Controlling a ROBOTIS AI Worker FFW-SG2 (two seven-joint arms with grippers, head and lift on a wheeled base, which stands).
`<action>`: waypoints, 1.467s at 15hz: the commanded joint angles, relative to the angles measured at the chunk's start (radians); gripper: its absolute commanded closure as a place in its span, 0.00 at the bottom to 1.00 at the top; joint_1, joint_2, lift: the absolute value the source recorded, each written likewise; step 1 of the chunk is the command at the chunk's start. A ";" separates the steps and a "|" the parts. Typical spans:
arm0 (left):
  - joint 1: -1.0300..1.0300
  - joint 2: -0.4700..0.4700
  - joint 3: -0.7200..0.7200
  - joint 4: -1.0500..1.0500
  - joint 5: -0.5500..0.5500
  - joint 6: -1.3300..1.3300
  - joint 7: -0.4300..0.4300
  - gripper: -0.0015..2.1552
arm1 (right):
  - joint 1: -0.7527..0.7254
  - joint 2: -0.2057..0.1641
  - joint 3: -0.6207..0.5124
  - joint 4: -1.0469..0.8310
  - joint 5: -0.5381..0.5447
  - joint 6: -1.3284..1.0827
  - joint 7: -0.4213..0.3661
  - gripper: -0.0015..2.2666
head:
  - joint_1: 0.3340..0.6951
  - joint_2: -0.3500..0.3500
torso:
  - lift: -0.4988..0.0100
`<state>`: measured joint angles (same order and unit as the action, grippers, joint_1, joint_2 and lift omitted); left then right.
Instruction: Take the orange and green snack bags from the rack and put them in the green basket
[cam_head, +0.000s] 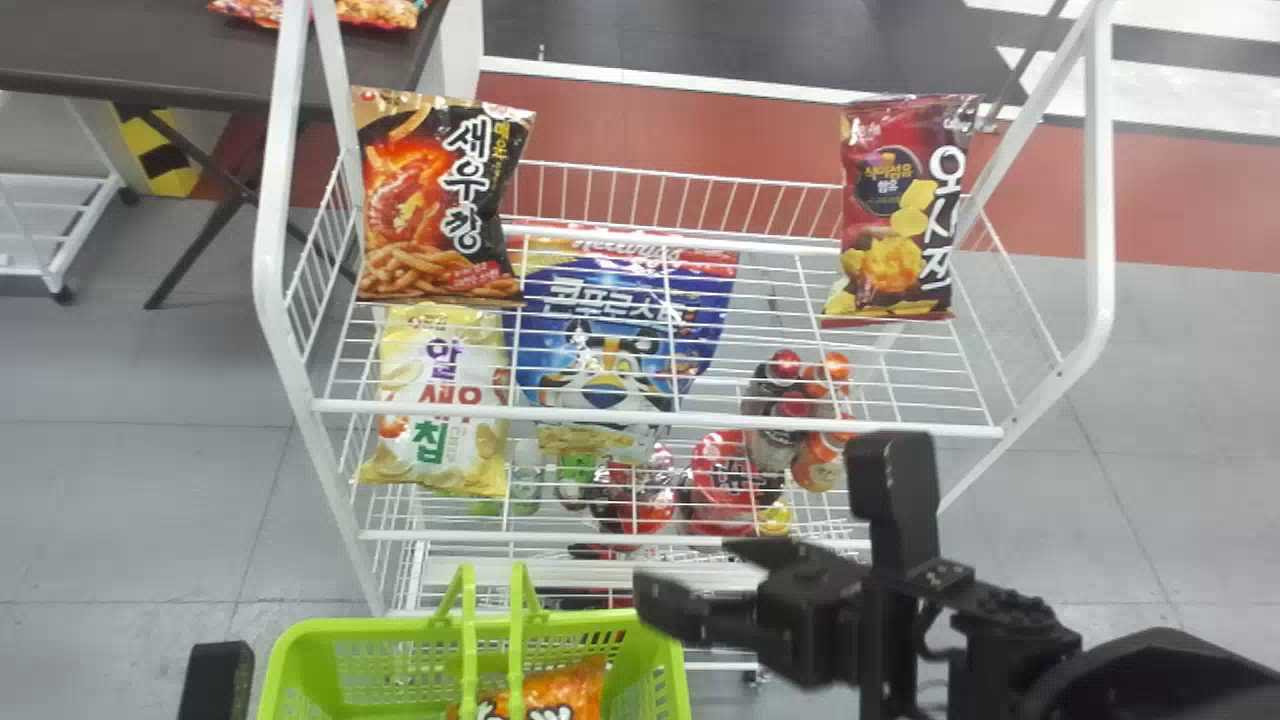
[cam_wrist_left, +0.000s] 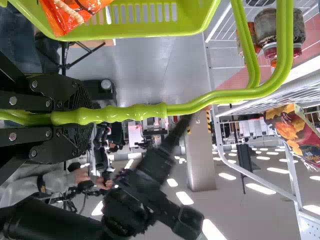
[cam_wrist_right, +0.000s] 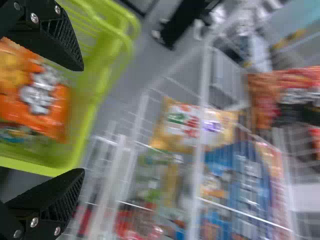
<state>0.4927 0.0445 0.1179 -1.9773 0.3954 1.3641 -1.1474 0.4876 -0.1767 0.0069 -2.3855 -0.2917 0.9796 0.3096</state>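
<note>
From where I stand, with twelve o'clock straight out from the robot, the right gripper (cam_head: 685, 572) hangs by the front of the rack (cam_head: 660, 415), its two fingers spread with nothing between them. The orange bag (cam_head: 560, 690) lies in the basket (cam_head: 285, 655), down at about seven or eight o'clock from those fingers, so that half looks done. I'd guess the pale bag (cam_head: 437, 400) with green lettering is the other one wanted. It's at the rack's near left corner, just on the six o'clock side of the black bag (cam_head: 440, 200), and well off at ten o'clock from the right gripper, which looks the nearer of the two. The left gripper (cam_wrist_left: 75, 117) is clamped on the basket's handle (cam_wrist_left: 135, 113). The spread fingers point between nine and ten; the pale bag's long axis runs twelve to six, printed top toward twelve, so they'd probably come at it across its width.
</note>
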 joint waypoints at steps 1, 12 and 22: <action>0.001 0.000 -0.006 0.003 -0.001 -0.006 0.000 1.00 | 0.009 0.023 -0.031 0.029 0.008 -0.244 -0.001 0.04 | 1.00 0.24 | 0.98; 0.003 0.000 -0.018 0.029 -0.007 -0.064 -0.009 1.00 | 0.095 0.111 0.051 0.223 0.175 -0.888 -0.199 0.04 | 1.00 0.08 | 0.98; 0.009 0.002 -0.017 0.026 -0.006 -0.073 -0.017 1.00 | 0.101 0.112 0.068 0.250 0.206 -0.983 -0.213 0.05 | 1.00 0.12 | 0.98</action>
<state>0.5003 0.0460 0.1002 -1.9481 0.3887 1.2901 -1.1638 0.5877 -0.0644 0.0719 -2.1338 -0.0871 -0.0007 0.0966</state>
